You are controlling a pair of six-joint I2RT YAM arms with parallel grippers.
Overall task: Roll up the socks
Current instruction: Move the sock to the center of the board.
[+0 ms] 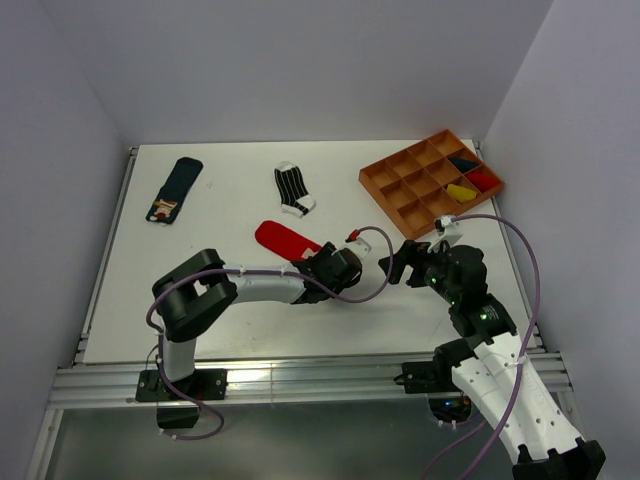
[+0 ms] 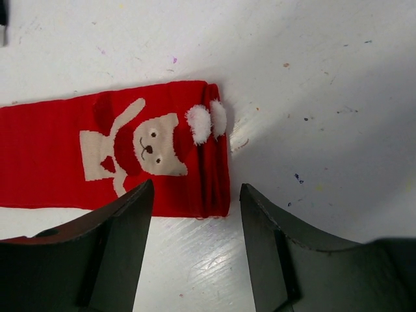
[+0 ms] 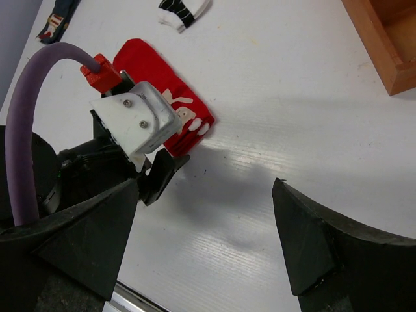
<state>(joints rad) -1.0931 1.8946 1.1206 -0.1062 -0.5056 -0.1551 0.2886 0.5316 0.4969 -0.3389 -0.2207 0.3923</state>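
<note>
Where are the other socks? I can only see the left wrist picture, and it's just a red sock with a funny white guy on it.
Observer: The striped sock lies farther back on the table, beyond the red sock.
Operator: Is there one more?
Observer: Yes, the navy sock lies flat at the back left, apart from the other two.
Operator: What's the other arm doing?
Observer: The right gripper hangs open and empty, to the right of the left gripper.
</note>
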